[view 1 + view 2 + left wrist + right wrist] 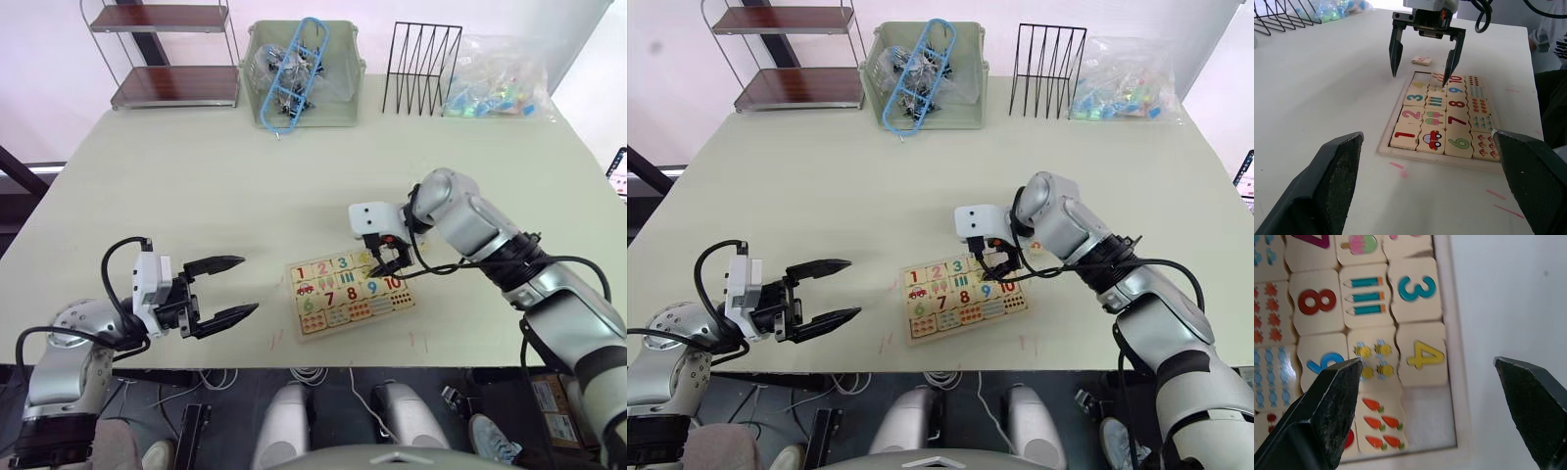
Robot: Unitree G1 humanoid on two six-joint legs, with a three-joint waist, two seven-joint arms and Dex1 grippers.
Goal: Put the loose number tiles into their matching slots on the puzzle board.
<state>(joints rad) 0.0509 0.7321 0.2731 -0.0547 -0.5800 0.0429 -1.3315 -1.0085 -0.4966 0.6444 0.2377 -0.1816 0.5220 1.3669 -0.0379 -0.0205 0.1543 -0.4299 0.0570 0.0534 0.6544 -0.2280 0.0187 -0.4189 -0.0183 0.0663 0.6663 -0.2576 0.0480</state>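
**Board: tiles 1–4 seated, last slot bare**

You have the right gripper [1425, 56] spread wide over the puzzle board's [350, 294] empty slot [1429, 412]. One loose tile [1421, 60] lies beside the board. Left gripper [220, 296] hangs released, well apart.

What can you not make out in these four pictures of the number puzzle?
- Loose tile beyond the puzzle board: its red digit is too small to read, left wrist view.
- Number 10 tile: hidden behind a finger of the open right gripper, right wrist view.
- Bag contents: too small, eye views.
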